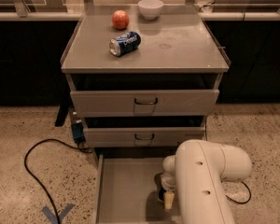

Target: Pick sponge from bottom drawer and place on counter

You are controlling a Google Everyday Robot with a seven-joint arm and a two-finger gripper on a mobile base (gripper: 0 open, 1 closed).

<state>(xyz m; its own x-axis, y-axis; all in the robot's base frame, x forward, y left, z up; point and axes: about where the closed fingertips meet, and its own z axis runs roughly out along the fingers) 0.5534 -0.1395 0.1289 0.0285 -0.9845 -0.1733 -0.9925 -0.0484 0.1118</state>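
Note:
The bottom drawer is pulled open, a shallow grey tray at the foot of the cabinet. My white arm reaches down into its right side. My gripper is low in the drawer, near the floor. A small dark block shows right at the gripper; it looks like the sponge and is mostly hidden by the gripper. I cannot tell whether it is held. The counter is the flat grey top of the cabinet.
On the counter lie a blue soda can on its side, a red apple and a white bowl. The two upper drawers are slightly open. A black cable loops on the floor at the left.

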